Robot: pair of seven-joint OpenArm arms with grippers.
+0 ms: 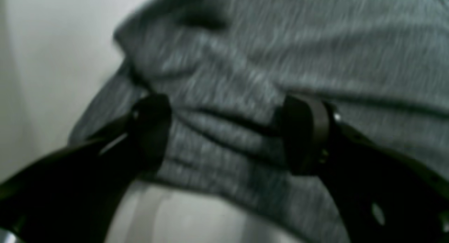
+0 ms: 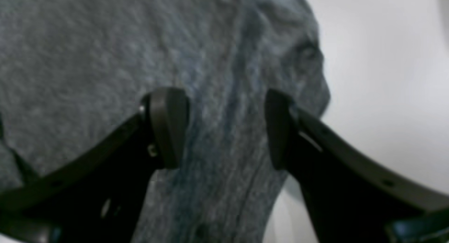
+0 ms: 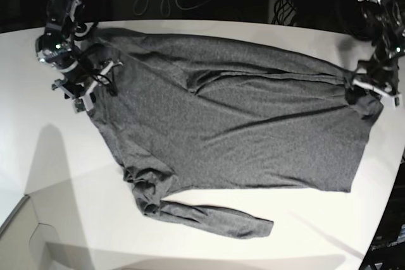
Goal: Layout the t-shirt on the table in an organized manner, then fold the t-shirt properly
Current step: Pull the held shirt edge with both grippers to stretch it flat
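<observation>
shirt (image 3: 234,124): spread across table (image 3: 63,175), one sleeve toward near edge | left gripper (image 1: 228,130): jaws spread, straddling bunched folds at shirt's right edge | right gripper (image 2: 228,127): jaws spread, over cloth near far-left corner

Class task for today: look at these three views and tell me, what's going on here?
A two-armed robot is laying out a grey t-shirt on a white table. The shirt is spread but wrinkled, one sleeve trailing at the near edge. The right tool and the left tool each sit open over a far corner of the cloth, gripping nothing. No fold is made yet.
</observation>
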